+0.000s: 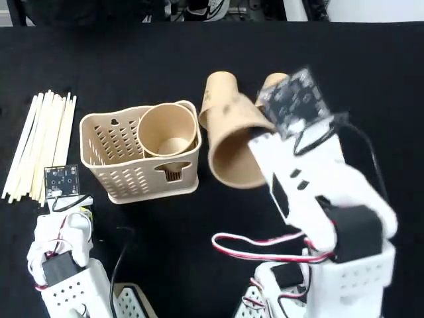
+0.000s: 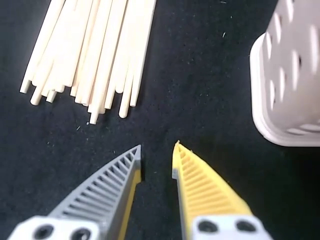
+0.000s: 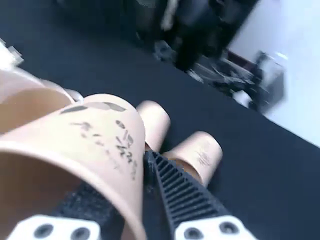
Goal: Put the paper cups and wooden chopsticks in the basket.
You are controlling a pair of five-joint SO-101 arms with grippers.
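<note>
The right pincer (image 3: 146, 161) clamps the light, probably crushable tan paper cup (image 3: 85, 145) by its rim wall; the left pincer (image 2: 156, 152), narrowly parted, hovers near stiff pale wooden chopsticks (image 2: 90, 50), best pinched mid-length.

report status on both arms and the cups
Left jaws open, short of chopsticks. Right jaws shut on a paper cup. One cup in basket, two loose cups lying beside.
</note>
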